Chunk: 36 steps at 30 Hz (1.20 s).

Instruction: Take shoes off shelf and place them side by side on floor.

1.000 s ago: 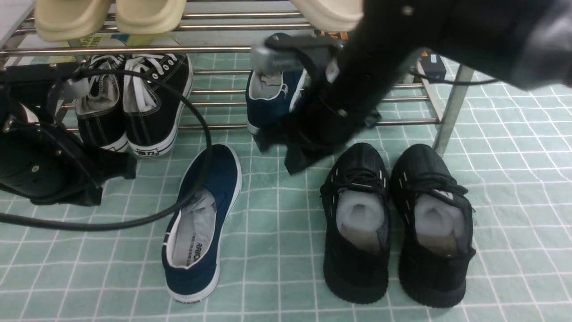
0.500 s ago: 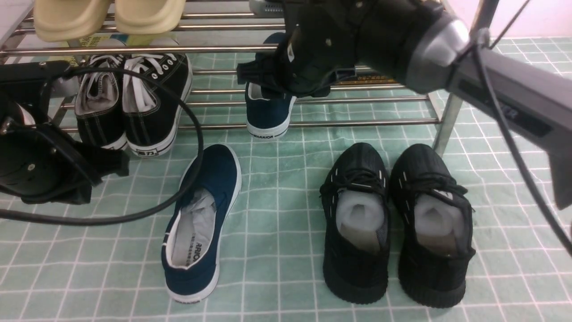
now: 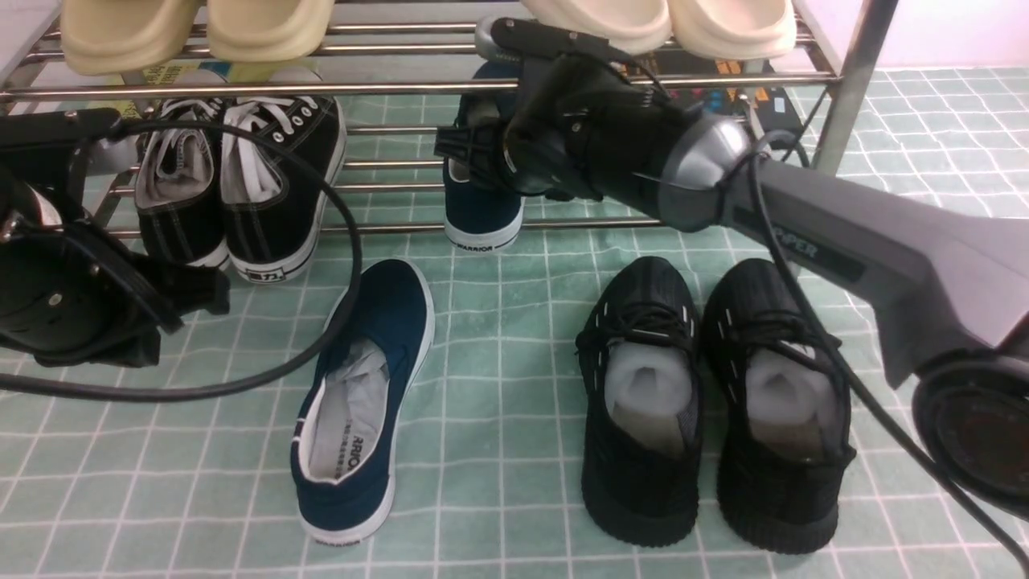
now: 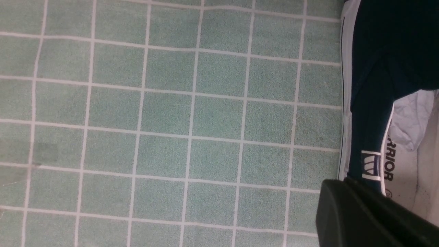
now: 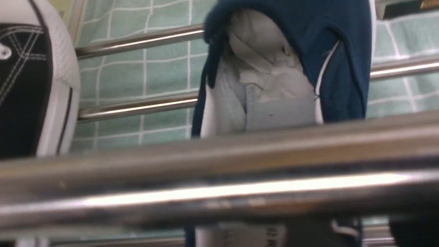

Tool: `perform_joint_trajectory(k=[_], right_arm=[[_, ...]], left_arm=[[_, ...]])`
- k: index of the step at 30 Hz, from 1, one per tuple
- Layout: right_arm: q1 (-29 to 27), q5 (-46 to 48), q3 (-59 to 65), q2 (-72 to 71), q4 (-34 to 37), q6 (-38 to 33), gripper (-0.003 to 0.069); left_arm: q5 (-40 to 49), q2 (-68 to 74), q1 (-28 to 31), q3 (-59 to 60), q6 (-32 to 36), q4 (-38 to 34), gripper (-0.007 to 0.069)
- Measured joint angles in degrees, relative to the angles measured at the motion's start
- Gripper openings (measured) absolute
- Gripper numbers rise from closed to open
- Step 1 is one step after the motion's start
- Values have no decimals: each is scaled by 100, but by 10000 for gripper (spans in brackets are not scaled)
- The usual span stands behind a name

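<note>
One navy slip-on shoe [image 3: 362,402] lies on the mint grid floor [image 3: 498,362], toe towards the shelf and angled. Its side and "WARRIOR" insole show in the left wrist view [image 4: 377,68], beside one black finger [image 4: 360,219]. My left gripper [image 3: 181,326] hovers open and empty left of that shoe. The other navy shoe [image 3: 482,209] stands on the shelf's lower bars [image 3: 643,221], heel out. My right gripper [image 3: 462,157] reaches under the upper bar and sits open at that shoe's heel opening. In the right wrist view a shelf tube [image 5: 219,171] crosses in front of this shoe [image 5: 343,51].
Black lace-up sneakers [image 3: 273,185] sit on the lower tier at left. Two black knit sneakers [image 3: 643,402] stand on the floor at right. Cream slippers [image 3: 193,28] rest on the top tier. A black cable [image 3: 350,241] loops over the floor shoe. The shelf leg [image 3: 844,80] stands at right.
My right arm has swung down and back, bringing its gripper lower onto the heel of the shelf shoe. The left gripper drifted slightly left. Neither navy shoe has moved.
</note>
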Motion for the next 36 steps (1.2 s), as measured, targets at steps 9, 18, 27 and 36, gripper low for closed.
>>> perform_joint_trajectory(k=[9,18,27,36], right_arm=[[-129,909,-24,-493,1688,-1917,52],[36,3392,-24,-1576,2602,-3168,52],[786,3393,67,-1546,2138,-2174,52],[1001,3367,409,-1789,2264,-2198,52]], left_arm=[[44,0,0,0,-2,12,22],[57,0,0,0,-2,54,34],[215,0,0,0,-2,203,37],[372,0,0,0,-2,222,50]])
